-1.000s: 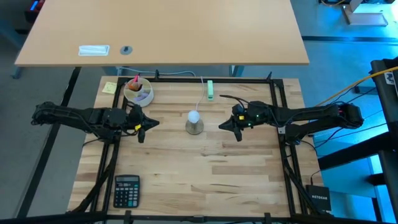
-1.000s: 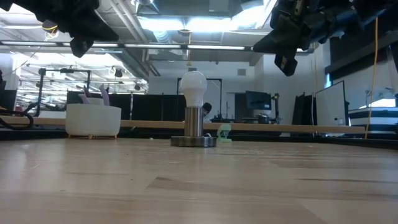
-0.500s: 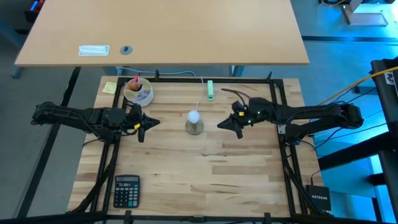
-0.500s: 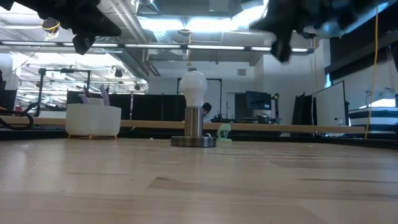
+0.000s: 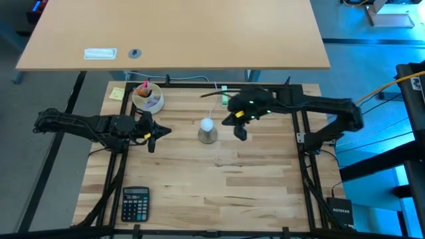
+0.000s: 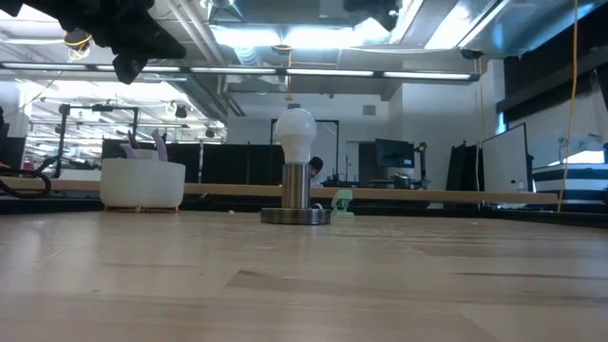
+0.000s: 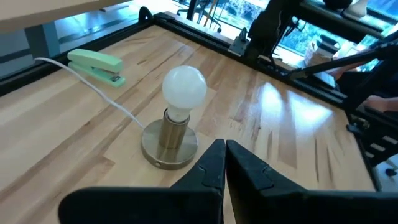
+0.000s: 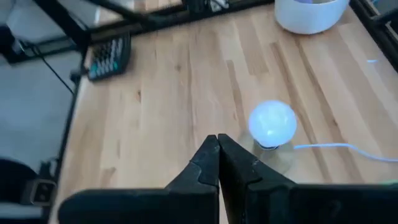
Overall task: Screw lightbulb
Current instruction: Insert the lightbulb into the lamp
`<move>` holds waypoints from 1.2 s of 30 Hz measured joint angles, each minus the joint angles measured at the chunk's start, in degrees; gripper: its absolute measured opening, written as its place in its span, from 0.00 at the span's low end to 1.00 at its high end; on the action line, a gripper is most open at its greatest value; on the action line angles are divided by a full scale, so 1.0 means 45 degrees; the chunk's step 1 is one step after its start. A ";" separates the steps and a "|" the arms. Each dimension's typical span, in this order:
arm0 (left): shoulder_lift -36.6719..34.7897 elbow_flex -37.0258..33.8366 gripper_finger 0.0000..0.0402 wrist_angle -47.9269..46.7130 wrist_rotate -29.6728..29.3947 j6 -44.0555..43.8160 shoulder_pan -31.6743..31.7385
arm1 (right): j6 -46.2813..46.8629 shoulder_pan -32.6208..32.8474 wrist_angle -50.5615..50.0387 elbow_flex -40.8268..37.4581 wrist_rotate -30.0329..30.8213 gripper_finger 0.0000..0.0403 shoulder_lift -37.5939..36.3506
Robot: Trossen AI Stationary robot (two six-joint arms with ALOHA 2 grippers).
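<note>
Both end effectors are seen pressed together, empty: right end effector (image 5: 238,127) beside the lightbulb (image 5: 207,124), seated upright in the socket base (image 5: 208,136); small items are held in the white bowl (image 5: 147,98).

A light wooden desk (image 5: 172,33) is seen beyond the work table (image 5: 206,186), standing on grey floor (image 5: 372,40). An open ceiling with bright strip lights (image 6: 285,38) is shown in the low view, with dark partitions (image 6: 228,161) and monitors (image 6: 391,152) behind.
</note>
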 joint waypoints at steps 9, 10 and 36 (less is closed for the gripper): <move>0.0578 -0.0005 0.01 -0.0014 -0.0005 0.0371 0.0014 | -0.1850 0.0000 -0.4006 0.4666 0.0302 0.09 0.3501; 0.0739 -0.0005 0.01 -0.0005 -0.0010 0.0573 0.0035 | -0.1965 0.0000 -0.4397 0.5097 0.0316 0.12 0.3848; 0.2889 -0.2797 0.09 0.4857 0.1213 0.3190 0.0698 | -0.2362 -0.0190 -0.6113 0.7292 0.1917 0.98 0.6879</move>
